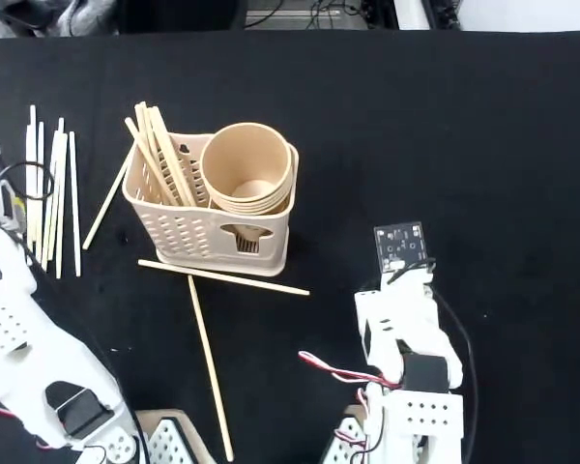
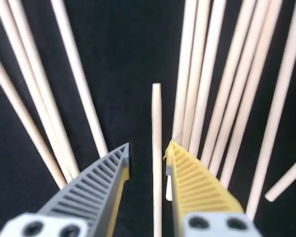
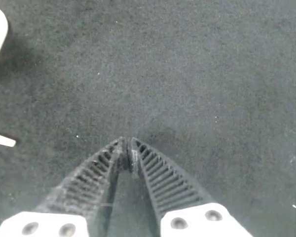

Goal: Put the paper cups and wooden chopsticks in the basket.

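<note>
Left gripper (image 2: 148, 148): fingers narrowly parted, one chopstick (image 2: 157, 118) lying between them, nearer yellow finger (image 2: 192, 182); contact cannot be told. Loose chopsticks (image 2: 202, 89) fanned on black cloth (image 2: 123, 59) to both sides. Right gripper (image 3: 127, 148): tips pressed together, nothing held, over cloth. Basket (image 1: 208, 237): stacked cups (image 1: 246, 169) and bundled chopsticks (image 1: 164, 155) inside. Front chopsticks (image 1: 222, 277), two, laid just before basket.

Beige perforated basket (image 1: 188, 232); tan cups (image 1: 246, 164); pale wood chopsticks (image 2: 157, 148); black table (image 1: 464, 126).
</note>
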Robot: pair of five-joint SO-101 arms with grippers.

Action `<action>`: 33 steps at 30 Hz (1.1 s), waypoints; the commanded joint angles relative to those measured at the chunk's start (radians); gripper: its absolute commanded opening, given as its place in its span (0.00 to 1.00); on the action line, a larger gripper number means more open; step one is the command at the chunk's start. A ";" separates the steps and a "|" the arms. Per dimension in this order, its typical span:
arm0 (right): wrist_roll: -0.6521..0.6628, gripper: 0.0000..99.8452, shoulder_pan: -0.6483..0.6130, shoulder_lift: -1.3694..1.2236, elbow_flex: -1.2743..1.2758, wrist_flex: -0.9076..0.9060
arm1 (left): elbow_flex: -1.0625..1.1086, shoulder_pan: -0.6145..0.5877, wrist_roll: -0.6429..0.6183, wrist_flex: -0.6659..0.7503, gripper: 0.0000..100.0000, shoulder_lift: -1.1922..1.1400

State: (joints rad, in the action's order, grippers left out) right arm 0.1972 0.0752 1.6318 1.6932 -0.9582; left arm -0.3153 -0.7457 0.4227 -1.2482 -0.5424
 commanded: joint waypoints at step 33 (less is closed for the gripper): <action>-0.003 0.02 0.015 0.008 -0.007 0.015 | -0.203 0.033 -0.075 -0.133 0.03 -0.146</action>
State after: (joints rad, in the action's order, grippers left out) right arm 0.1972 0.0752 1.6318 1.6932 -0.9582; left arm -0.4918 -0.7104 0.3598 -1.2958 -0.7511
